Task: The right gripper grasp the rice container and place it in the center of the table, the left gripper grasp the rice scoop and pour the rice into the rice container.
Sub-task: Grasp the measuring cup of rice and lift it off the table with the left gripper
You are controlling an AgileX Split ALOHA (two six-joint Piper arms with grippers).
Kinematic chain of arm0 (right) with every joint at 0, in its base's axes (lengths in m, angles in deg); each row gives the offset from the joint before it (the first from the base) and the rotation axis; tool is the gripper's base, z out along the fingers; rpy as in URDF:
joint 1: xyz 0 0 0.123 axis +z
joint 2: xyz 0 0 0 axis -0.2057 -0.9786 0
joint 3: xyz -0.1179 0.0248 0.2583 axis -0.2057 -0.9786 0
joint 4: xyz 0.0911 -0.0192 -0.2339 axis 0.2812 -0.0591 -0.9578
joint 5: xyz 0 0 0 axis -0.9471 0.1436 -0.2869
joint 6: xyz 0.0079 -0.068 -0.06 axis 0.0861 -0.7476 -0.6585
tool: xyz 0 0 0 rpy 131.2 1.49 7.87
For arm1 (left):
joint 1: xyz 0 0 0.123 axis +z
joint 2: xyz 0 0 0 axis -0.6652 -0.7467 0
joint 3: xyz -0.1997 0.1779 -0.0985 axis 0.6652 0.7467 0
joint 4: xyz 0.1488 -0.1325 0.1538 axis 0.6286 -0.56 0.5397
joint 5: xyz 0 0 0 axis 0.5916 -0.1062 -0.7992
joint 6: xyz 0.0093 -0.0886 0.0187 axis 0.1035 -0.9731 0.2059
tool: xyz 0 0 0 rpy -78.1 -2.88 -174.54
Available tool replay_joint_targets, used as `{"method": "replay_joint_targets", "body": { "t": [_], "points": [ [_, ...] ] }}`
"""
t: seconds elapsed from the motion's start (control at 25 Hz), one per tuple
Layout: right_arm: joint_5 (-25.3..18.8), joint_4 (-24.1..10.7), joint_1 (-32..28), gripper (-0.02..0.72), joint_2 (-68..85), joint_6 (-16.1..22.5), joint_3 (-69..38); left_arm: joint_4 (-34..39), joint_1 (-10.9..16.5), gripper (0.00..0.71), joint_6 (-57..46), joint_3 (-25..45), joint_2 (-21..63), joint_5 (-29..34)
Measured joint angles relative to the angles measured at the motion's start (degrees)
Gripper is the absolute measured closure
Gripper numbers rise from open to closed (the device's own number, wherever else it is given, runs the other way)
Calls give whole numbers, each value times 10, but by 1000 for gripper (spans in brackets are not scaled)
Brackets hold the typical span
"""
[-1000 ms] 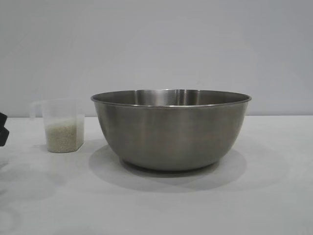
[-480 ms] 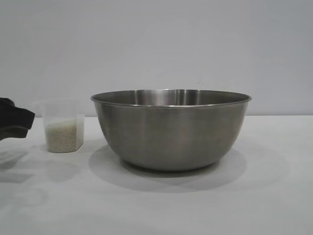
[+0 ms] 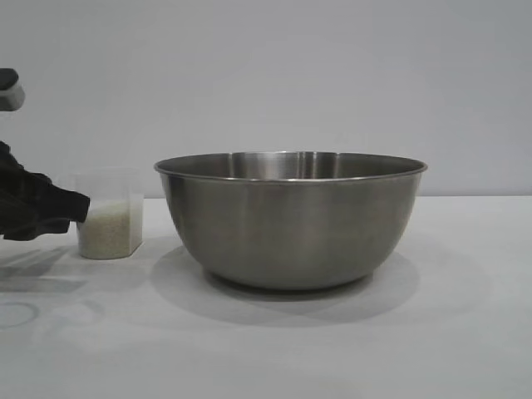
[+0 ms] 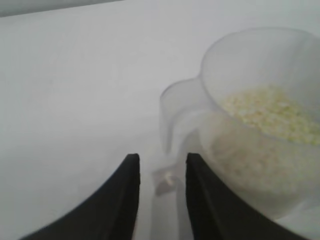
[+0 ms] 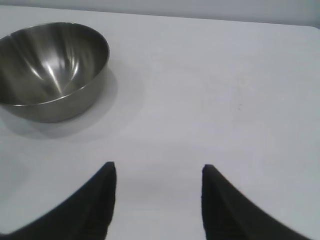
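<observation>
We have the white counter (image 3: 465,332) under everything, and on it the rice container (image 3: 291,220) sits near the middle of the exterior view, upright and with nothing visible inside in the right wrist view. That half of the job looks done to us.

The right pincer (image 5: 157,197) is well apart from the rice container, which lies toward its 10 o'clock in the right wrist view. Its fingers are spread wide with only bare counter between them, so it is released and holds nothing.

The left pincer (image 3: 58,208) reaches in from 9 o'clock in the exterior view, its tip right at the side of the rice scoop (image 3: 109,214). In the left wrist view the two fingers stand apart, with a narrow gap between them, released, and the small side handle (image 4: 175,115) of the rice scoop lies just ahead of that gap. Nothing is gripped yet.

The rice scoop stands upright at 9 o'clock of the rice container, near it but not touching, and roughly half full of rice (image 3: 108,226).

We judge the step in hand to be the approach to the handle. The risks we see: the handle looks thin and clear, so a finger that meets the cup wall first could push or tip the light scoop and spill grains on the counter. A shallow grip could also let the scoop swing during the lift, or catch the bowl's high rim when we pour.
</observation>
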Motion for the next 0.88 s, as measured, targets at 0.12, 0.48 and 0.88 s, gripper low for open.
{"method": "replay_joint_targets", "body": {
  "t": [0.12, 0.48, 0.88],
  "points": [
    [0, 0, 0, 376, 0, 0, 0, -6, 0, 505, 0, -11, -6, 0],
    [0, 0, 0, 376, 0, 0, 0, -19, 0, 505, 7, -48, -17, 0],
    [0, 0, 0, 376, 0, 0, 0, 34, 0, 710, 50, -88, -22, 0]
  ]
}}
